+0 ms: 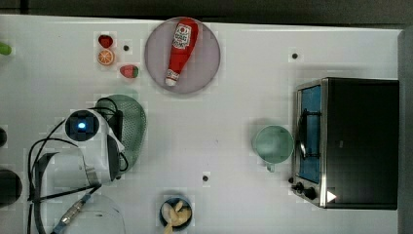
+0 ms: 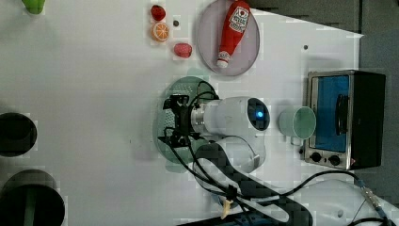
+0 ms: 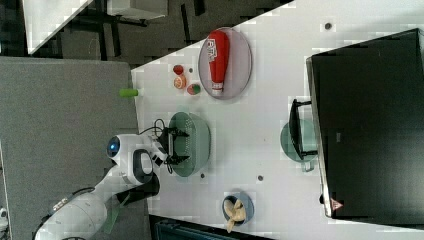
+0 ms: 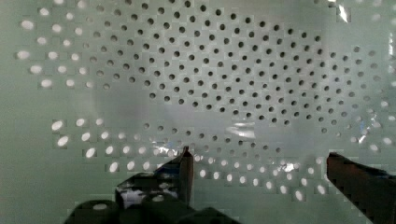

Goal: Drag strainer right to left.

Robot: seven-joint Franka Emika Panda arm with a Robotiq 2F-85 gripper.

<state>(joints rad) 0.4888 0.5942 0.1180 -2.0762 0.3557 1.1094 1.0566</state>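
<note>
Strainer [image 1: 130, 127] lying at the top view's left, below the plate [image 1: 209, 73] with ketchup bottle [image 1: 181, 51], well apart from mug [image 1: 272, 144] and oven [image 1: 358, 141]; gripper [image 4: 257, 161] spread wide inside the bowl, pinching nothing; likely little dragging left.

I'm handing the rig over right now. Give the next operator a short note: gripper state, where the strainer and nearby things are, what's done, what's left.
Gripper: open, fingers spread, pointing into the strainer's bowl, holding nothing.
Strainer: on the white table, at the top view's left, below the strawberry and the plate with the ketchup bottle.
Mug: at the top view's right, beside the toaster oven, well apart from the strainer.
Done: gripper is over the strainer.
Left: the pictures do not show whether any drag has happened; confirm the strainer's target spot, engage it and drag.
</note>
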